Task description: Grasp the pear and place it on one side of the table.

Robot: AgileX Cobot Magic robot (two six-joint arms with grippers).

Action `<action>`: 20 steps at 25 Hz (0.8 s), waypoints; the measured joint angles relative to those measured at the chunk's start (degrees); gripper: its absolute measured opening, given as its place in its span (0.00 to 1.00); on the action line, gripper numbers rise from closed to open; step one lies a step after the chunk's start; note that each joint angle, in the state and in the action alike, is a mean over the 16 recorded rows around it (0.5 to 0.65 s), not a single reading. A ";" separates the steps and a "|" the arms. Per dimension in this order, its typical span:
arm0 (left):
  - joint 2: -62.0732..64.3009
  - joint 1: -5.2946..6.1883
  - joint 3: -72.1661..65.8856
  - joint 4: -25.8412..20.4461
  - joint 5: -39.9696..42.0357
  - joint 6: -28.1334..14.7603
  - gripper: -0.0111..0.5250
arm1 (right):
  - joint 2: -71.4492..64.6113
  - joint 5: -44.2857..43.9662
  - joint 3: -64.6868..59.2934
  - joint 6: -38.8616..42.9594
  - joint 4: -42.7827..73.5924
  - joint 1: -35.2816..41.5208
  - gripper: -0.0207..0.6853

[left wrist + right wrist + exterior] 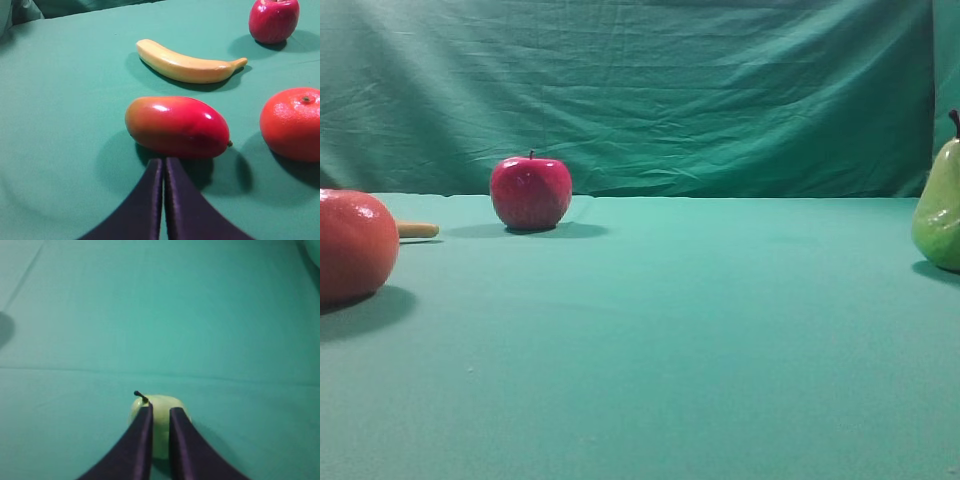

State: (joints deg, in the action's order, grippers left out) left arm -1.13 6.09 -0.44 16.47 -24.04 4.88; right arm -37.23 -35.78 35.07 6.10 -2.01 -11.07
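The pear [939,205] is standing upright at the far right edge of the ext. view, stem up, base on the bench [670,340], w/ part of it cut off by the frame. In the right wrist view the right claw [160,415] is sitting directly over the pear, the two dark fingers [142,440] nearly together w/ only a thin gap, and pale pear skin is showing through that gap and just past the tips. The stem is poking out just left of the left finger tip. The claw isn't actually pinching the pear's narrow top, just closed in front of it; it's reading as shut, not on the neck. The pear's long axis is running vertical, so the claw is approaching from above and behind, along that axis. The right arm is clearly the nearer one; the left claw [164,172] is parked w/ fingers pressed together, empty, pointing at a mango [177,126] on the left side, w/ a banana [187,64], apple [274,19] and orange [292,122] around it – all well apart from the pear. Judging by this, the grasp step hasn't started; the lift and carry to a bench side aren't done yet. Risk: a grip on the tapered neck could be slipping upward on glossy skin.
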 joint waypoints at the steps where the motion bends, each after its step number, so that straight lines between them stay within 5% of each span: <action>1: 0.00 0.00 0.00 0.00 0.00 0.00 0.02 | 1.56 -1.22 0.00 0.02 -0.68 0.01 0.03; 11: 0.00 0.00 0.00 0.00 0.00 0.00 0.02 | 10.14 -5.76 -0.42 -0.11 -1.06 0.04 0.03; 20: 0.00 0.00 0.00 0.00 0.00 0.00 0.02 | 19.38 -0.49 -8.95 -0.97 6.72 0.04 0.03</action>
State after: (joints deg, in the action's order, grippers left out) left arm -1.13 6.09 -0.44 16.47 -24.04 4.88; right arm -17.85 -36.27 26.11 5.13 4.71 -11.02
